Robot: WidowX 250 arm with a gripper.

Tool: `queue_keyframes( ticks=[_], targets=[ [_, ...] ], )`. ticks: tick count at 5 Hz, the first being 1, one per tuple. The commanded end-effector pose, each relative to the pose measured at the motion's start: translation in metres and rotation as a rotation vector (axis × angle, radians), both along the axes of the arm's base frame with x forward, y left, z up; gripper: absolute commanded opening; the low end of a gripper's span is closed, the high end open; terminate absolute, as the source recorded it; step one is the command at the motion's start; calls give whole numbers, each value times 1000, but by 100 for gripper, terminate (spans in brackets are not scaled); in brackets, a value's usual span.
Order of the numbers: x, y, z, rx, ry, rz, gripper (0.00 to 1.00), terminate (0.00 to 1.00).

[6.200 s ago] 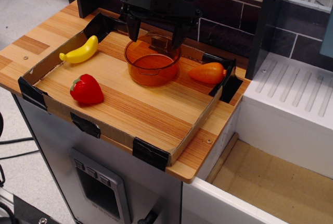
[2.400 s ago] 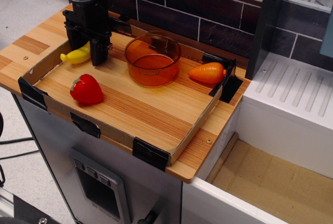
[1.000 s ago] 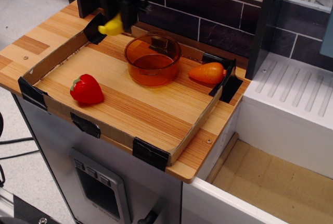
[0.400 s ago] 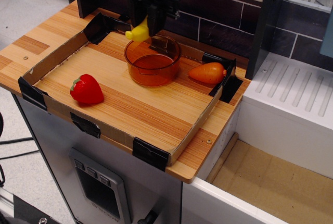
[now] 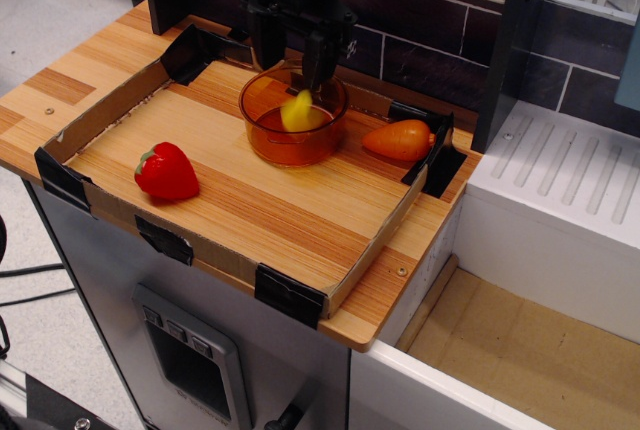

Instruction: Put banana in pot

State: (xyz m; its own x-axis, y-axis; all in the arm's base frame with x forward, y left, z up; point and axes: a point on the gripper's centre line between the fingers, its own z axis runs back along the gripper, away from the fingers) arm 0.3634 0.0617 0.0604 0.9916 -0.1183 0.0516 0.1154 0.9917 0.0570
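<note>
The yellow banana (image 5: 297, 110) is inside the transparent orange pot (image 5: 292, 135), blurred, free of the fingers. The pot stands at the back middle of the wooden tray (image 5: 250, 200). My black gripper (image 5: 293, 58) hangs just above the pot's back rim with its fingers spread apart and nothing between them.
A red strawberry (image 5: 166, 171) lies at the tray's left front. An orange carrot (image 5: 400, 139) lies right of the pot by the tray's back right corner. A dark tiled wall stands behind the tray, and a white sink unit (image 5: 560, 210) is on the right.
The gripper carried the banana from the tray's back left to above the pot, then opened. The banana has dropped out of the fingers into the pot.
</note>
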Motion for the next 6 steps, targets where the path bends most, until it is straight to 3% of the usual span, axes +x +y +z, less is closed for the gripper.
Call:
queue_keyframes(
  ticks=[1, 3, 5, 6],
  targets=[
    [4, 3, 42, -31, -82, -6, 100, 0],
    [-17, -11, 75, -67, -63, -72, 100, 0],
    [-17, -11, 75, -67, -63, -72, 100, 0],
    [-17, -11, 75, -67, -63, -72, 100, 100]
  ],
)
